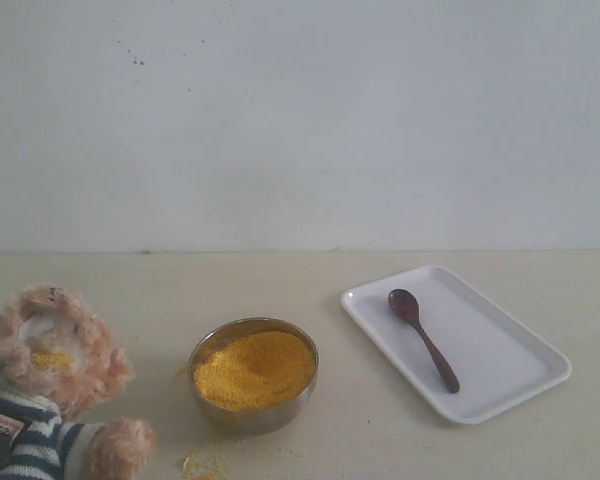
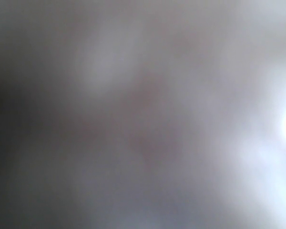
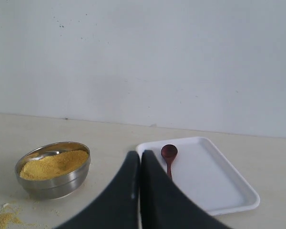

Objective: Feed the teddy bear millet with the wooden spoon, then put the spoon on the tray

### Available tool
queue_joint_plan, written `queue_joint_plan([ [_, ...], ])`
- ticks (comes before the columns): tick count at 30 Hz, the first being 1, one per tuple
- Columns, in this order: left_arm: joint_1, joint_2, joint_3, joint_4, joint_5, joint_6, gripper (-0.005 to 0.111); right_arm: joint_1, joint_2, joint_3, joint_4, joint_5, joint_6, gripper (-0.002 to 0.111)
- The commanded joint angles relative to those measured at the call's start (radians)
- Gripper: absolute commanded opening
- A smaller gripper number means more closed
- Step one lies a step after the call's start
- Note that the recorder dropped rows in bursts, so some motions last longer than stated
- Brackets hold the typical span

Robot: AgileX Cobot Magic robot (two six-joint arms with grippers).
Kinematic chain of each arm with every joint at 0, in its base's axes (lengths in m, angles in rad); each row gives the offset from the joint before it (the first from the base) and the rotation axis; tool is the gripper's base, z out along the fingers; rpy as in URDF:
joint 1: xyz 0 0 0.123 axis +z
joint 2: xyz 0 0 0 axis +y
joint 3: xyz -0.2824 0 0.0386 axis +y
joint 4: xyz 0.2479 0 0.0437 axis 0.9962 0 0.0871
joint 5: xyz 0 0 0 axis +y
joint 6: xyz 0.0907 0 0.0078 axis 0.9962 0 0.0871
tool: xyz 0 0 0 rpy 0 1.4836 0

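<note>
Plainly, the right gripper (image 3: pixel 139 160) is pressed fully shut, its two dark fingers meeting in a seam with nothing between them. The left gripper is about half open, most likely on something it holds: its wrist view is only a grey blur, so what that is cannot be read.

Well away from the right fingertips the wooden spoon (image 3: pixel 169 155) lies flat on the tray (image 3: pixel 205 176), apart from the gripper. In the exterior view, taking the steel bowl (image 1: pixel 252 415) as the dial's centre, the tray sits at three o'clock. On it, the spoon's small bowl points toward eleven and its handle toward five. The millet (image 1: pixel 255 368) is heaped in the steel bowl, and loose crumbs (image 1: pixel 200 465) lie on the table at seven. The teddy bear (image 1: pixel 50 350) sits at nine, with a yellow patch on its muzzle.

With grain on the muzzle and the spoon resting inside the rim, feeding and placing both look done. The right gripper has already retreated. Its shut fingers are already high up and well away, so they do not nudge the handle, the tray's low rim or the bowl of grain.
</note>
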Motion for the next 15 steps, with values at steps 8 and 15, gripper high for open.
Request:
queue_joint_plan([
  [8,0.001,-0.007,0.002,-0.023,0.014,0.005,0.004,-0.001,-0.005,0.0,0.002,-0.008,-0.007,0.0],
  [15,0.001,-0.007,0.002,-0.003,0.058,0.005,0.004,-0.001,-0.005,0.0,0.002,-0.008,-0.007,0.0],
])
